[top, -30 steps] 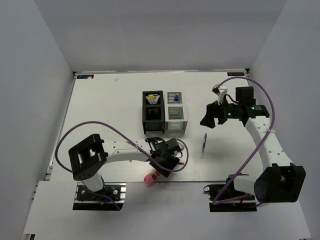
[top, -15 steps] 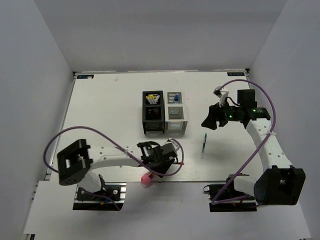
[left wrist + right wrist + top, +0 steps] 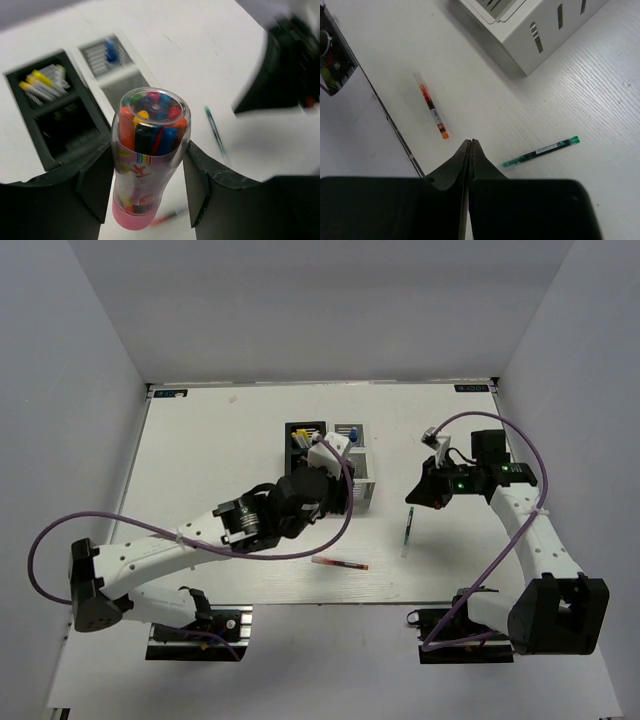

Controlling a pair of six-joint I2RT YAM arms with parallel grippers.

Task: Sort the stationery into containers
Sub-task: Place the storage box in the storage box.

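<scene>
A pink stubby cylinder, clear-walled and packed with coloured markers, is clamped between my left gripper's fingers. That left gripper hovers over the containers: the black box holds yellow-tipped white sticks, the white box holds a blue-capped bottle. From above, the arm covers most of the black box and part of the white box. My right gripper is shut with nothing in it, right of the boxes, above a dark green pen. A red pen lies near the front.
The table's near edge runs just beyond the red pen in the right wrist view. The white box's slotted corner fills the top of that view. Grey walls close in the table on three sides.
My left arm lifted the pink cylinder from the front edge and swung it up over the containers. My right gripper closed from open and dipped slightly toward the green pen.
</scene>
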